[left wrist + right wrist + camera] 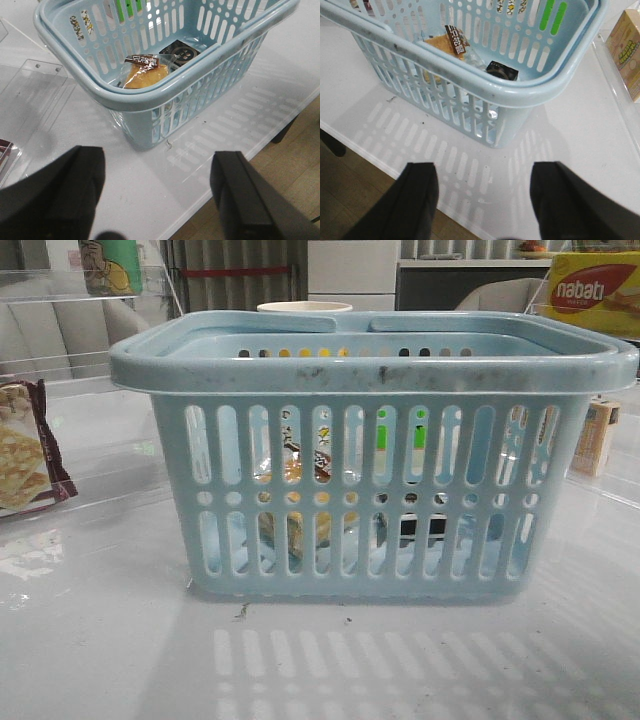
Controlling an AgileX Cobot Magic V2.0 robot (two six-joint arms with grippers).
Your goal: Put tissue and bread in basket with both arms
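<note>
I'm seeing the bread (146,76) and tissue (179,53) lying inside the basket (145,97); left gripper (157,192) and right gripper (484,200) are hanging spread and empty.

left gripper (160,195): two broad fingers, matte black, smooth plastic look, blurred by closeness
left gripper edges: one finger rounded and bulky, the other flatter with a squared corner
right gripper (482,200): two matte black fingers, slab-shaped, plain faces
markings: unmarked, nothing legible either side of the jaws
</note>
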